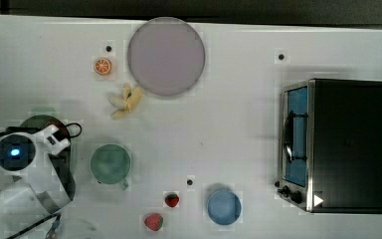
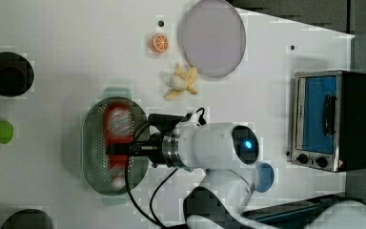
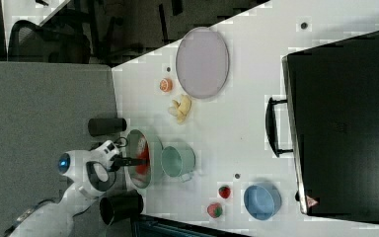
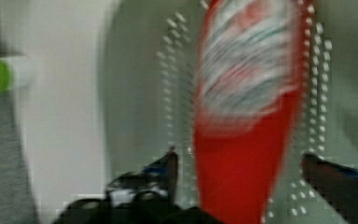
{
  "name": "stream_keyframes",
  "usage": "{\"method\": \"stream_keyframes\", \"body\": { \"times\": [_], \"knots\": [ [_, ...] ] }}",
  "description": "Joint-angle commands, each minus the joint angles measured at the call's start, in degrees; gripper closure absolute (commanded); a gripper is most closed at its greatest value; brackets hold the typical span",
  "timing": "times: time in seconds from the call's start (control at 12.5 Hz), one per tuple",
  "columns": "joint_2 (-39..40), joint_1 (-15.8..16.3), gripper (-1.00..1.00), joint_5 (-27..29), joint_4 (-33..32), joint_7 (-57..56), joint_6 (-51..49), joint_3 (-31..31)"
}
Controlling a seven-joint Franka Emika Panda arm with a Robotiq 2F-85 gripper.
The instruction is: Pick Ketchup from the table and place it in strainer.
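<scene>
- With the Ketchup lying flat inside the strainer, the step in hand reads as the release, at the tail end of the task.
- Gripper hangs over the bottle; in the wrist view the two fingers stand spread, one on each side of the red body, with a gap showing on both sides. Judged: open, nothing held.
- Strainer sits on the white bench, between the dark round pot and the arm, in the left view.
- Next move, as a judgement: lift straight up and clear, keeping the spread fingers off the bottle and the strainer rim so nothing is dragged out.
- Hard to make out: the wrist view is smeared, label unreadable, and the bottle's lower end runs behind the gripper body.
- In the top view the arm covers most of the strainer; just a rim arc is plain.
- In the right view the strainer is edge-on, red inside, bottle shape unclear.
- Whether the bottle rests fully on the perforated bottom or leans on the wall: cannot tell.
</scene>
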Motion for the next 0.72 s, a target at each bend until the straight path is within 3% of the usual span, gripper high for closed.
{"method": "stream_keyframes", "body": {
  "times": [0.08,0.32,0.72],
  "knots": [
    [-3.01,-0.7,-1.0,-0.2,3.3,5.31,2.17,0.89],
    [-10.89,-1.11,-1.0,-0.19,4.81,13.36,-5.09,1.02],
    [-27.1,-5.38,-1.0,-0.11,10.04,14.03,-35.82,-2.35]
  ]
}}
